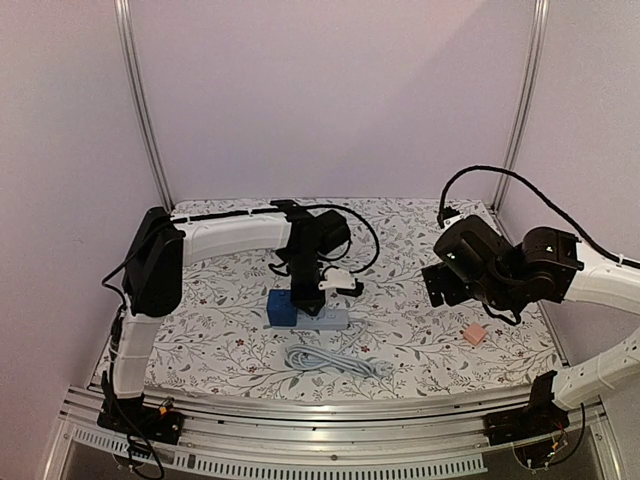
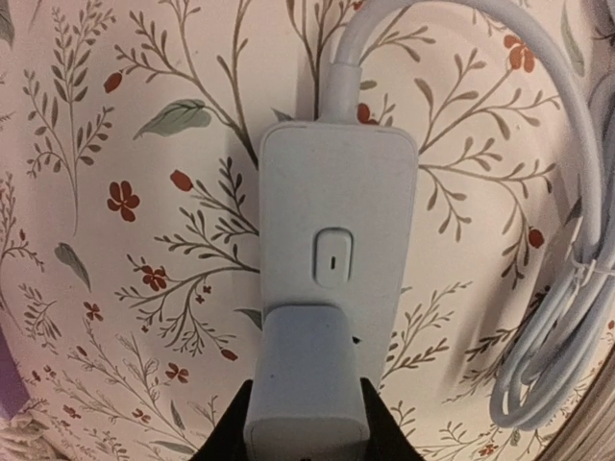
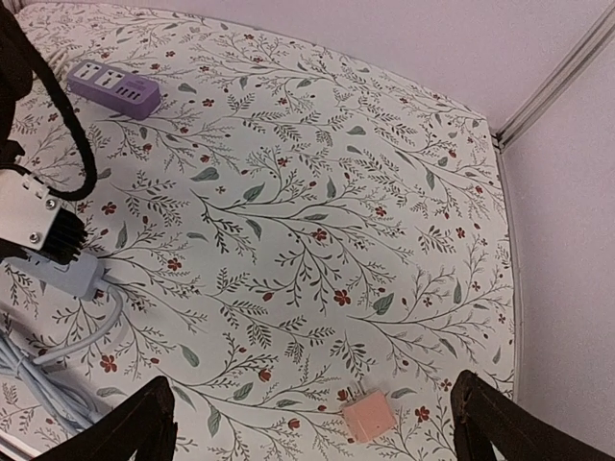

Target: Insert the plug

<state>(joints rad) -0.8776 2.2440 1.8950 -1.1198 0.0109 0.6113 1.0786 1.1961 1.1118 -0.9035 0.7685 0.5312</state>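
My left gripper [image 2: 306, 434] is clamped on the white plug [image 2: 307, 376], one black finger [image 2: 229, 437] pressed to each side of it. The plug stands on the near end of the grey power strip [image 2: 338, 206], at 6 o'clock from the strip's small oval switch [image 2: 332, 257]. I cannot tell whether its prongs are fully in. From above, the plug [image 1: 282, 308] sits at the strip's 9 o'clock end, near the middle of the table [image 1: 220, 300]. The strip's white cable [image 2: 562, 307] leaves its far end at 12 o'clock, curves round and lies coiled at 3 o'clock. In the top view that coil [image 1: 335, 362] lies at 6 o'clock from the strip [image 1: 325, 320].

At 3 o'clock, well apart, my right gripper [image 3: 315, 408] hangs above the table with its fingers [image 3: 130, 423] spread wide, grasping nothing. A small pink block [image 3: 369, 415] lies on the table below them. A purple power strip [image 3: 113, 86] lies at 10 o'clock in the right wrist view.
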